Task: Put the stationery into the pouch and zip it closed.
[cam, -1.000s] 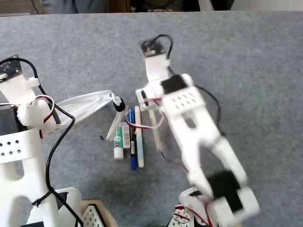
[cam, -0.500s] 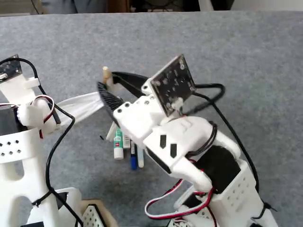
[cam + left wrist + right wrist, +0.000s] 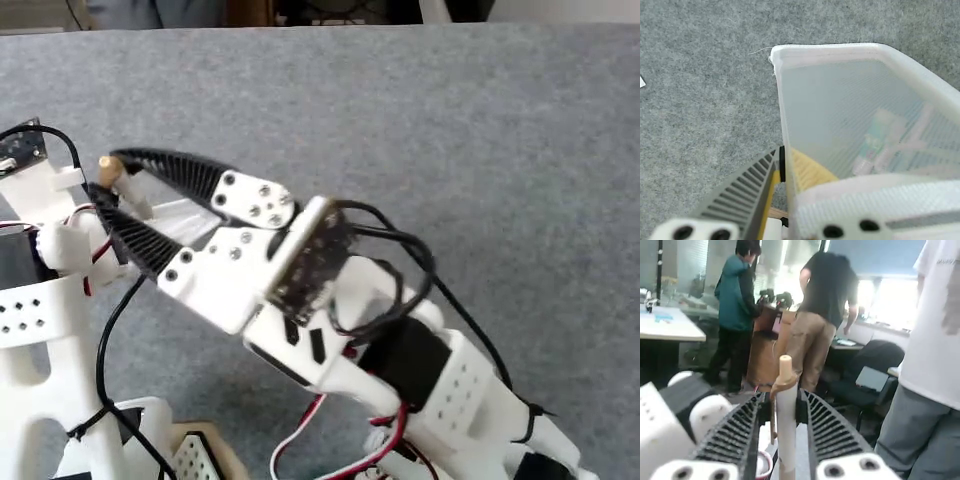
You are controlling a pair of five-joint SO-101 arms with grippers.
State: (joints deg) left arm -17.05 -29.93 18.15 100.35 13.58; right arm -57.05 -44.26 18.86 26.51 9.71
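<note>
Over the grey table (image 3: 500, 120), the right arm (image 3: 400, 350) slants toward the upper left. The translucent pouch (image 3: 185, 215) lies left of centre, its edge pinched by the left gripper (image 3: 784, 172). The right gripper (image 3: 783, 397) clamps a white pen (image 3: 785, 375).

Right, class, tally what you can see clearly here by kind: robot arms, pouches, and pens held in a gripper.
Robot arms: 2, left arm, right arm
Pouch: 1
Pen in the right gripper: 1
Total: 4
</note>
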